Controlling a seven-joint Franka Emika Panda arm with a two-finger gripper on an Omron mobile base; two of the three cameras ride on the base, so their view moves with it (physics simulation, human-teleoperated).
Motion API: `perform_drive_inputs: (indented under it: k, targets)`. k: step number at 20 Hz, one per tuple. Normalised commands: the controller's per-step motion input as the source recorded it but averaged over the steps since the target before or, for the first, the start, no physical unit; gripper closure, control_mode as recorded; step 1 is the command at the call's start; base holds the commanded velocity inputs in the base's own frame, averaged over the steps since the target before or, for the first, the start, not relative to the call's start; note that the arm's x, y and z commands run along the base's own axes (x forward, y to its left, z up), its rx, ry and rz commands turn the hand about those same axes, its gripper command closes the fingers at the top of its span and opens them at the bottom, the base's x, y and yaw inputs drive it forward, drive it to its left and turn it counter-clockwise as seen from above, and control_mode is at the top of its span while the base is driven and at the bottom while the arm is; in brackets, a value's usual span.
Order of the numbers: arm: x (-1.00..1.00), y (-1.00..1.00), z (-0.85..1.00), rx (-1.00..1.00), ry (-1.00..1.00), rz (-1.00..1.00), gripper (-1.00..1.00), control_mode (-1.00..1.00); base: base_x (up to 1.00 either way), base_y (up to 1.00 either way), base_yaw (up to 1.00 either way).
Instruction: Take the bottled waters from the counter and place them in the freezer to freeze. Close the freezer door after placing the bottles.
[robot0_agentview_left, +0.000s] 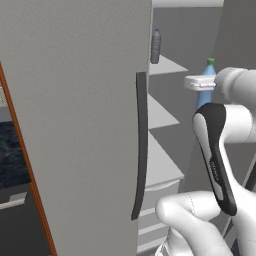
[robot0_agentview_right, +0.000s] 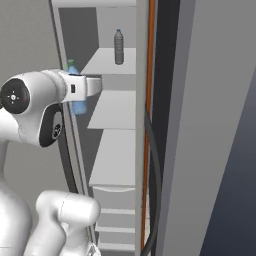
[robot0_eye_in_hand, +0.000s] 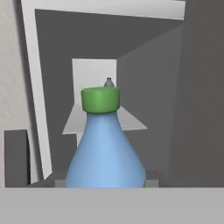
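The gripper (robot0_eye_in_hand: 105, 186) is clamped on the pale blue bottle (robot0_eye_in_hand: 105, 153), which stands upright between its tips, green cap (robot0_eye_in_hand: 100, 99) uppermost, at the open freezer (robot0_agentview_right: 112, 175). No label text is legible. Farther in, the grey-clear bottle (robot0_agentview_right: 118, 46) stands upright on an upper shelf (robot0_agentview_right: 107, 62).

Freezer door (robot0_agentview_left: 75, 125) matte grey, smooth; blue bottle (robot0_eye_in_hand: 105, 153) translucent plastic, green cap (robot0_eye_in_hand: 100, 99); shelves (robot0_agentview_right: 114, 150) matte white.
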Motion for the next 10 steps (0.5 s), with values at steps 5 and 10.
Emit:
perform_drive_inputs:
  k: [5,10]
  targets:
    - [0.52,-0.01,0.15,0.0,0.0,0.07,1.0,-1.0,0.0,0.0,0.0]
    - [0.52,0.0,0.05,0.0,0.0,0.0,1.0,-1.0,0.0,0.0,0.0]
